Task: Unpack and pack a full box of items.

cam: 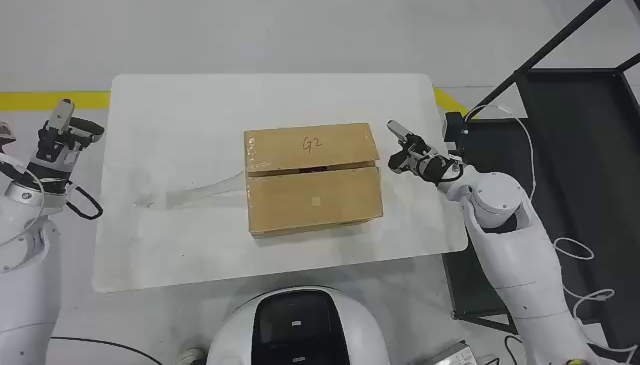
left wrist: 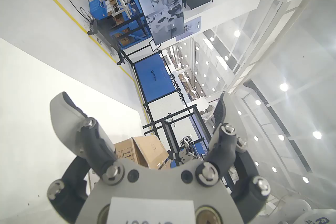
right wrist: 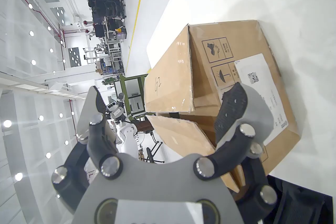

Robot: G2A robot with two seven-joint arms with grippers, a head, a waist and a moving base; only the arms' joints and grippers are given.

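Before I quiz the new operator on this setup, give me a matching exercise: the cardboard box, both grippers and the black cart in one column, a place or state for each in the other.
1 cardboard box
2 left gripper
3 right gripper
4 black cart

A open, close beside the box's end
B on the floor beside the table
C in the table's middle, top nearly closed
D open, past the table's edge, away from the box

Pairs: 1-C, 2-D, 3-A, 4-B

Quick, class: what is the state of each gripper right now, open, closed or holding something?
Left gripper: open, holding nothing.
Right gripper: open, holding nothing, beside the brown cardboard box.
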